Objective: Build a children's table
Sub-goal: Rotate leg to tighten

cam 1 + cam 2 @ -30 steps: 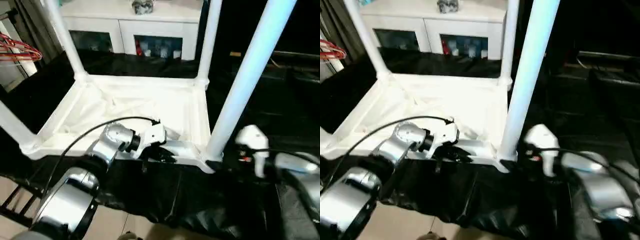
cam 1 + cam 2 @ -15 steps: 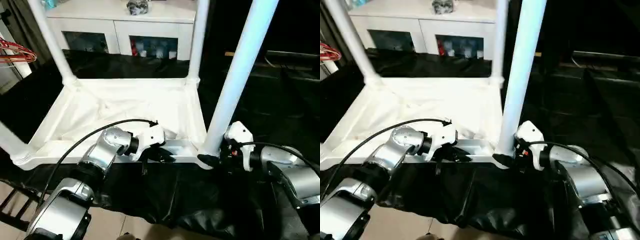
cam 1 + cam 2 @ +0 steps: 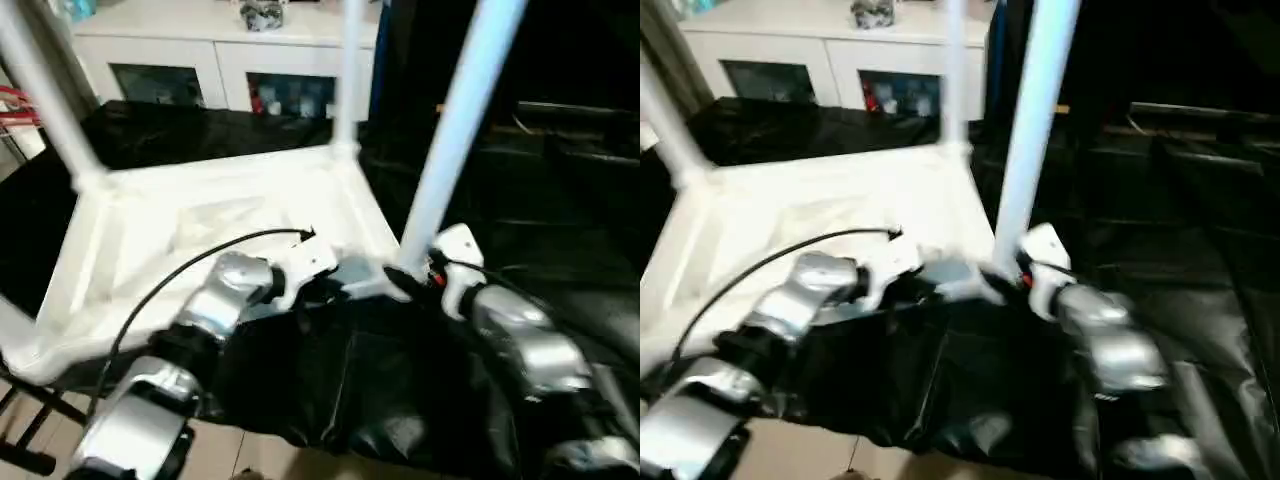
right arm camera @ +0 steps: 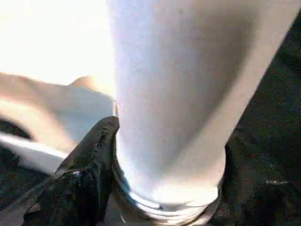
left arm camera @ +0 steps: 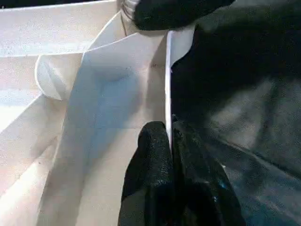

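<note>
White plastic, ribbed on its upturned underside: the rectangular children's table top (image 3: 190,235) lies upside down on a black-draped work surface (image 3: 330,380), occupying the centre and left of the head views. Long white tapered tube legs stand from its corner sockets: one at upper left (image 3: 45,100), one at upper centre (image 3: 348,75), and the near-right leg (image 3: 450,130) rising toward the upper right.

Change noted: against the pictures of a second and half a second ago, the top has swung. Its near edge then ran roughly level across the frame; it now slants, with the near-right corner carried up toward mid-frame and the near-left corner dropped toward lower left. The camera has also shifted, so part of this may be apparent only. The right arm has come in from beside the corner to the base of the near-right leg.

Left gripper (image 5: 168,141): fingers pressed together on the thin white side wall (image 5: 168,84) of the top, pinching it at the near edge. In the head view it sits at centre frame (image 3: 318,280).

Right gripper (image 3: 405,285): one black finger (image 4: 89,155) lies against the leg just above its threaded base (image 4: 164,207); the other is hidden behind the tube, so I cannot tell whether the jaws are closed on it.

Judgement: the legs visible appear seated, so assembly looks near complete. The two arms seem to be turning or repositioning the table, or testing the last leg. The thin-wall pinch is the weak point; it may slip.

The white cabinet with glass doors (image 3: 210,70) stands behind, at top.
</note>
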Controlling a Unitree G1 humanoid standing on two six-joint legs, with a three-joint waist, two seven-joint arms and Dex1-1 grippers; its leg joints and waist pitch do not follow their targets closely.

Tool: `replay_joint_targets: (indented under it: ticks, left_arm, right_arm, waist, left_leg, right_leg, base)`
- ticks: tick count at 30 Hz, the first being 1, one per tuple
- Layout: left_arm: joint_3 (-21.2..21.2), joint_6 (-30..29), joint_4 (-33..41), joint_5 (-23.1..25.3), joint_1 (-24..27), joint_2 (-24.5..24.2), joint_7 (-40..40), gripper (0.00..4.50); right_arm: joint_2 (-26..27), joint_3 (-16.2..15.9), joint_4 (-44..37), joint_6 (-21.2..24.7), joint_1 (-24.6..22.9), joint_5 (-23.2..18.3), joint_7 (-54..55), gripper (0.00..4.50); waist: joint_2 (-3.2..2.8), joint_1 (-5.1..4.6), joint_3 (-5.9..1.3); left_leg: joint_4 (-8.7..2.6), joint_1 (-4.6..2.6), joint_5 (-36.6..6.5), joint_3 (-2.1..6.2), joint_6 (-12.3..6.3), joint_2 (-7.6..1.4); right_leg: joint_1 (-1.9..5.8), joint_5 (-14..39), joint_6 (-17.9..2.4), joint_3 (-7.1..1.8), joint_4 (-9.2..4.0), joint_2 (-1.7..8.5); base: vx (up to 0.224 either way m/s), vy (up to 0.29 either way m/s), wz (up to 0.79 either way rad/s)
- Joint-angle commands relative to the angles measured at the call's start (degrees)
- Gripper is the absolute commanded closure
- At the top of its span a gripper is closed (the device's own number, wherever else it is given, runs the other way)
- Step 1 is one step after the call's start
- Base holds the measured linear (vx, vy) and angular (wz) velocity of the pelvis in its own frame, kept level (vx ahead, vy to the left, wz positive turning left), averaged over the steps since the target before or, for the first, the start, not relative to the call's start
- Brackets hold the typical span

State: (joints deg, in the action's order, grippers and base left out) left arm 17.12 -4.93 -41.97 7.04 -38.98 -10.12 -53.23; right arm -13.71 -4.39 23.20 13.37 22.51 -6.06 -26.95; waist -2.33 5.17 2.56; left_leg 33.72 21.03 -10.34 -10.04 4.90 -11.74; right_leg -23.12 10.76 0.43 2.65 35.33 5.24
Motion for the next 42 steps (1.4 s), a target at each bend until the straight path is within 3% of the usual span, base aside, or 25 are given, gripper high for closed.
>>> replay_joint_targets:
  ticks: [1, 5, 7, 12, 14, 18, 25, 28, 31, 42]
  left_arm:
    - [0.25, 0.14, 0.83, -0.73, 0.31, 4.32, 4.39, 4.5]
    - [2.04, 0.67, 1.05, 0.22, 1.03, 6.07, 4.48, 4.5]
    - [1.81, 0.77, 1.49, 0.01, 1.22, 5.98, 3.94, 4.5]
    - [0.52, 2.88, 4.11, -3.25, 2.7, 3.48, -2.57, 4.5]
    - [0.25, 3.52, 5.45, -4.36, 3.4, 2.1, -5.81, 4.5]
    - [-0.01, 4.75, 7.32, -6.41, 4.41, -1.29, -13.01, 4.5]
    - [-0.41, 5.74, 8.2, -8.21, 4.43, -6.17, -22.86, 4.5]
    - [0.18, 6.09, 8.37, -8.45, 4.52, -7.37, -25.65, 4.5]
    - [0.74, 6.44, 8.3, -8.28, 4.5, -8.1, -27.35, 4.5]
    - [2.14, 8.44, 6.81, -7.32, 4.16, -8.85, -30.19, 4.5]
  right_arm:
    - [6.13, -4.12, 3.29, -0.49, 0.59, 1.74, 4.27, 1.75]
    - [11.26, -6.35, 4.11, -3.44, 1.11, 2.55, 4.35, 1.75]
    - [11.42, -6.63, 3.65, -4.52, 0.91, 2.37, 2.64, 1.2]
    - [7.04, -6.36, -0.06, -4.14, -0.48, 0.29, -4.92, 0.7]
    - [4.26, -6.28, -1.05, -4.29, -1.11, 0.24, -8.29, 0.59]
    - [-2.63, -6.04, -3.66, -4.55, -2.63, -1.86, -18.66, 0.59]
    - [-12.28, -7.72, -9.47, -3.86, -5.63, -5.13, -35.75, 0.59]
    - [-13.8, -8.12, -10.1, -3.49, -5.96, -5.81, -38.45, 0.59]
    - [-14.65, -8.55, -10.34, -3.36, -5.92, -6.15, -40.2, 0.87]
    - [-15.49, -9.24, -12.57, -1.73, -6.55, -7.67, -43.84, 1.59]
  waist:
    - [1.32, 0.49, -3.34]
    - [1.32, 0.36, -3.35]
    - [1.35, 0.33, -3.34]
    - [1.42, 0.45, -3.51]
    - [1.42, 0.49, -3.7]
    - [1.31, 1.14, -3.79]
    - [1.55, 2.17, -3.57]
    - [1.44, 2.64, -3.57]
    - [1.56, 3.09, -3.58]
    - [1.47, 3.45, -3.63]
  left_leg:
    - [-4.12, 0.03, -11.11, 0.08, -1.72, -0.52]
    - [-4.43, -0.05, -12.54, 0.19, -1.35, -0.53]
    - [-4.47, 0.03, -12.93, 0.19, -1.48, -0.53]
    - [-4.4, 0.14, -12.16, 0.2, -2.47, -0.56]
    - [-4.09, 0.2, -9.72, 0.03, -3.61, -0.54]
    - [-3.82, 0.03, -8.54, -0.13, -5.34, -0.78]
    - [-3.99, -0.2, -10.81, -0.19, -5.13, -1.2]
    - [-4.02, -0.36, -11.22, -0.17, -4.76, -1.35]
    - [-4.01, -0.22, -10.7, -0.12, -4.38, -1.3]
    - [-3.98, -0.17, -10.58, -0.06, -3.89, -1.29]
  right_leg:
    - [2.64, 14.61, -10.64, -1.61, -4.84, 2.58]
    - [2.65, 15.55, -9.71, -1.59, -5.07, 2.57]
    - [2.67, 15.23, -9.6, -1.61, -5.08, 2.55]
    - [2.99, 12.95, -9.87, -1.63, -4.9, 2.55]
    - [3.05, 8.34, -11.3, -1.65, -4.49, 2.48]
    - [3.11, 4.64, -12.95, -1.62, -4.11, 2.42]
    - [2.9, 8.02, -13.29, -1.57, -4.23, 2.52]
    - [2.71, 8.93, -13.42, -1.65, -4.23, 2.63]
    - [2.78, 8.37, -13.35, -1.64, -4.06, 2.65]
    - [2.85, 7.51, -13.53, -1.59, -3.94, 2.7]
  base:
    - [0.0, 0.0, 0.0]
    - [0.0, 0.0, 0.0]
    - [0.0, 0.0, 0.0]
    - [0.0, 0.0, 0.0]
    - [0.0, 0.0, 0.0]
    - [0.0, 0.0, 0.0]
    - [0.0, 0.0, 0.0]
    - [0.0, 0.0, 0.0]
    - [0.0, 0.0, 0.0]
    - [0.0, 0.0, 0.0]
